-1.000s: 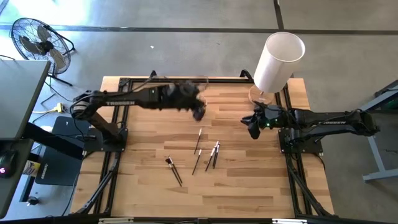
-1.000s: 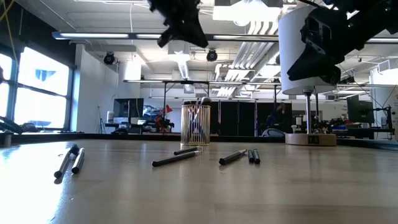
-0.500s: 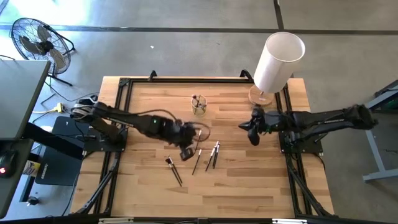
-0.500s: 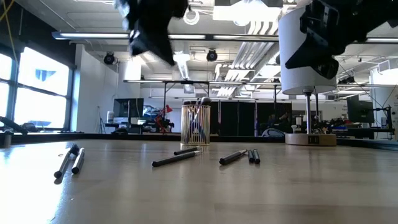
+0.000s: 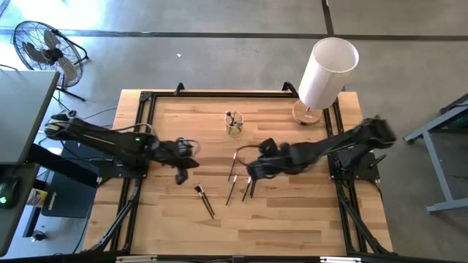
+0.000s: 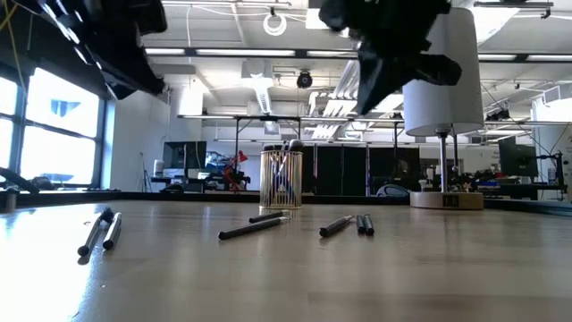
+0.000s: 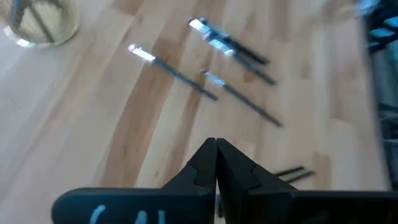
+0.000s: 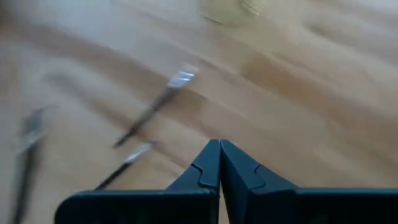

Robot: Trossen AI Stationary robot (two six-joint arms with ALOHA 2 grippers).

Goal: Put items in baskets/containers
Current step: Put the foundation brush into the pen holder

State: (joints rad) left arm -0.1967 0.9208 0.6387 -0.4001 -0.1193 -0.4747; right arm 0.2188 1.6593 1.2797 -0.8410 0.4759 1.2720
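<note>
The left hand (image 5: 183, 169) is seen at the left middle of the high view, held above the wooden tabletop (image 5: 292, 212), and its two fingers (image 7: 205, 163) are pressed together with nothing between them. The right hand (image 5: 254, 171) is seen just right of the middle, reached in over the brushes, and its fingers (image 8: 210, 163) are also pressed together and nothing is held. A small clear cup (image 5: 234, 124) is stood near the top middle of the tabletop, and a few brushes are already stuck in it (their tips poke out at the top). Four loose brushes (image 5: 232, 165) are laid in a little bunch at the middle of the frame, right by the right hand. Two more brushes (image 5: 204, 199) are laid side by side lower down, a bit left of the middle. A tall white cylinder (image 5: 326, 71) is stood at the upper right, on a round base at the tabletop's edge.
</note>
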